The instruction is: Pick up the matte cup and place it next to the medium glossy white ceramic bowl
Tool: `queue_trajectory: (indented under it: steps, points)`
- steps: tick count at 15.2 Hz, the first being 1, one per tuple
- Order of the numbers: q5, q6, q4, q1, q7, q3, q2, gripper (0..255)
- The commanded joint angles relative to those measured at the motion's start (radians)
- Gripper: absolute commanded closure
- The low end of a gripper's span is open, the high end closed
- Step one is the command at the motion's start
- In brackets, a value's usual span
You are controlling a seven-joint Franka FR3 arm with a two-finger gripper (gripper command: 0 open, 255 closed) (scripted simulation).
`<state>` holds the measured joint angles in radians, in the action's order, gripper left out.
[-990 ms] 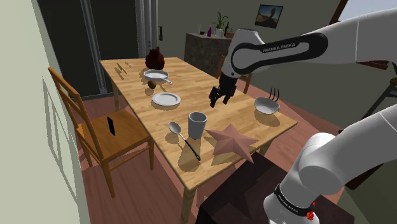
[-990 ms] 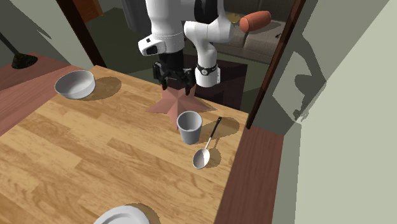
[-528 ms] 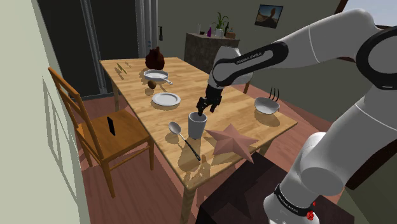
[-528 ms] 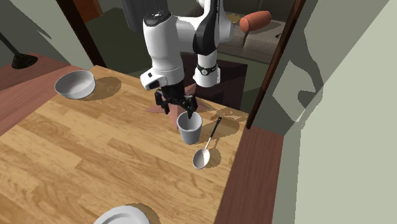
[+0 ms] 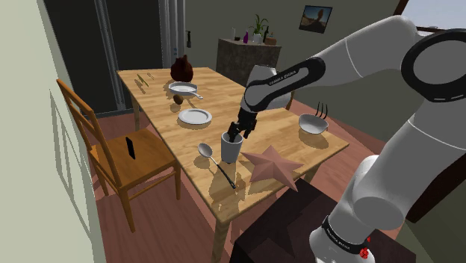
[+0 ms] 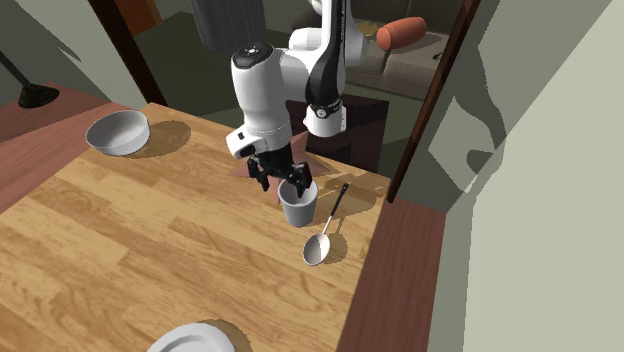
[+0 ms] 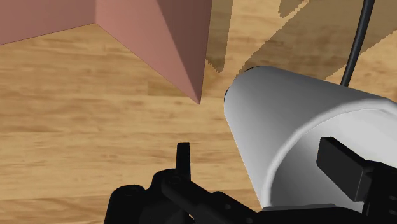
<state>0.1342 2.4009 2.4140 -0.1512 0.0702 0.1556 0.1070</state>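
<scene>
The grey matte cup (image 5: 231, 149) (image 6: 298, 207) stands upright near the table's front edge, between a spoon and a pink star. My gripper (image 5: 235, 135) (image 6: 283, 181) is down at the cup's rim and open. In the wrist view one finger (image 7: 343, 168) is inside the cup (image 7: 299, 121) and the other finger (image 7: 183, 159) is outside its wall, so the gripper (image 7: 257, 158) straddles the rim without clasping it. The white glossy bowl (image 5: 313, 124) (image 6: 118, 132) sits apart, at the shoulder view's right side of the table.
A pink star (image 5: 270, 166) (image 7: 159, 38) lies beside the cup toward the stand. A spoon (image 5: 214, 158) (image 6: 322, 240) lies on the cup's other side. A white plate (image 5: 195, 116), a pan (image 5: 183, 88) and a dark jug (image 5: 181, 69) stand farther back. A wooden chair (image 5: 119, 153) flanks the table.
The gripper has travelled from above the middle of the table toward the cup and dropped to its rim, one finger now inside. It stayed open. The cup has not moved.
</scene>
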Motion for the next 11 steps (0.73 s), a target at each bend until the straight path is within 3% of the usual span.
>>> queue_trajectory:
  steps: [1,6,7,11]
  points:
    - [0.002,0.008,0.002,-0.001,0.001,0.000,-0.006,0]
    - [0.002,0.008,0.002,-0.001,0.001,0.000,-0.005,0]
    - [0.002,0.008,0.002,-0.001,0.001,0.000,-0.005,255]
    - [0.002,0.008,0.002,-0.001,0.001,0.000,-0.005,255]
